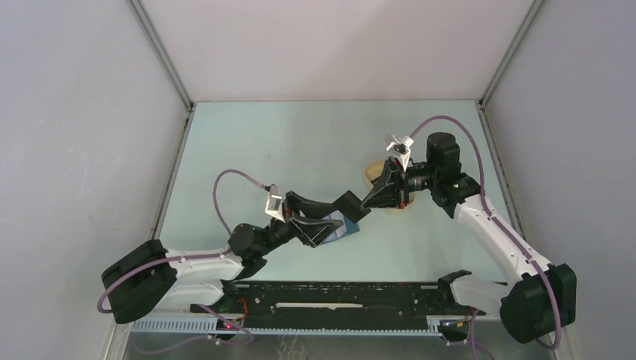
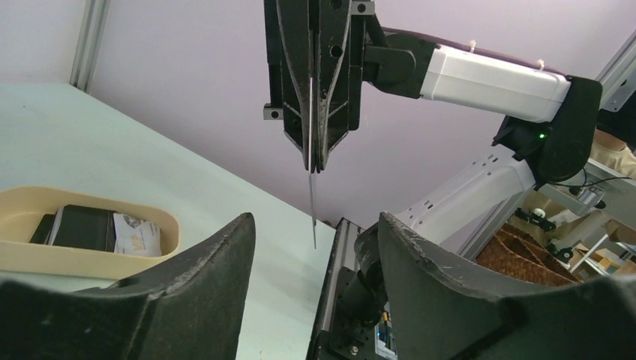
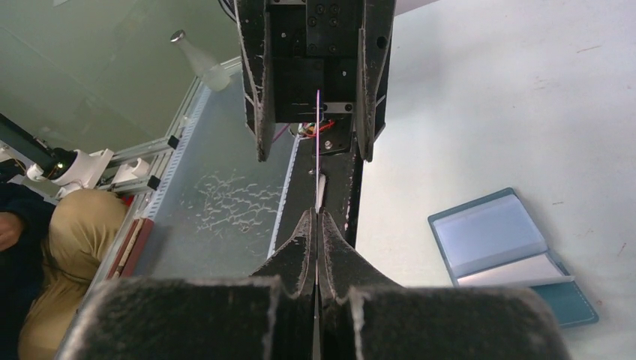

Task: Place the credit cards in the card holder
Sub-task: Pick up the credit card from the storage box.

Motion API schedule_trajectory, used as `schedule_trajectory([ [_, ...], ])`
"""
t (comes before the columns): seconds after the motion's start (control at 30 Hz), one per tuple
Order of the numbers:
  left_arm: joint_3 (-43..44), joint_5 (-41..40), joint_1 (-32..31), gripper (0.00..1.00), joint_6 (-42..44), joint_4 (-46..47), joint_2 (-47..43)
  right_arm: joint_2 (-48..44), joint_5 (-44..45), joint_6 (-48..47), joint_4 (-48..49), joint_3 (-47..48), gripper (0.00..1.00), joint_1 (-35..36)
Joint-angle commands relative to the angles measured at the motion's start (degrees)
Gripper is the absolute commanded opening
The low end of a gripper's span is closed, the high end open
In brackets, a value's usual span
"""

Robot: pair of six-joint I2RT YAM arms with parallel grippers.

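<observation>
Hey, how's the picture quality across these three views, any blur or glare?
Top view: even, soft light, no glare. Left wrist: the left fingers loom dark and soft; the tray is sharp. Right wrist: the right fingers blur up close; the card holder is crisp.

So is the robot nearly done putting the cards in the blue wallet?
Not nearly. The card holder lies open on the table, with a pale strip that may be one card already in. In hand: the right jaws are shut on a card, edge-on between the open left jaws. Left: more cards wait in the beige tray.
</observation>
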Motion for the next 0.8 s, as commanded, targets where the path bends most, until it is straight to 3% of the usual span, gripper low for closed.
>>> schedule_trajectory([
  [0.0, 2.52, -1.87, -0.39, 0.64, 0.45, 3.23, 2.13, 0.87, 0.08, 0.09, 0.97, 1.25, 0.00, 0.94],
  [0.17, 3.87, -1.23, -0.40, 0.52, 0.05, 4.24, 4.38, 1.78, 0.54, -0.41, 0.72, 1.29, 0.00, 1.47],
  [0.43, 4.05, -0.02, -0.39, 0.43, -0.66, 7.55, 7.01, 3.65, 0.61, -1.28, 0.34, 1.29, 0.00, 2.65],
  [0.5, 4.08, 0.01, -0.39, 0.34, -0.34, 7.67, 7.17, 4.01, 0.69, -1.49, 0.14, 1.29, 0.00, 2.93],
  [0.6, 3.67, 0.42, -0.31, 0.02, 0.28, 7.62, 7.02, 4.41, 0.57, -1.79, 0.16, 1.29, 0.00, 3.28],
  [0.7, 2.36, 0.03, 0.41, 0.00, -0.03, 7.60, 6.29, 4.25, 1.53, -6.28, -4.58, 2.24, 0.00, 3.54],
  [0.73, 1.96, 0.38, 0.97, 0.00, -0.27, 7.54, 5.93, 4.31, 2.10, -9.60, -8.01, 3.10, 0.04, 3.86],
  [0.77, 1.62, 1.50, 1.92, 0.00, -0.96, 7.40, 5.69, 4.51, 2.78, -12.46, -11.00, 4.08, 0.17, 4.24],
])
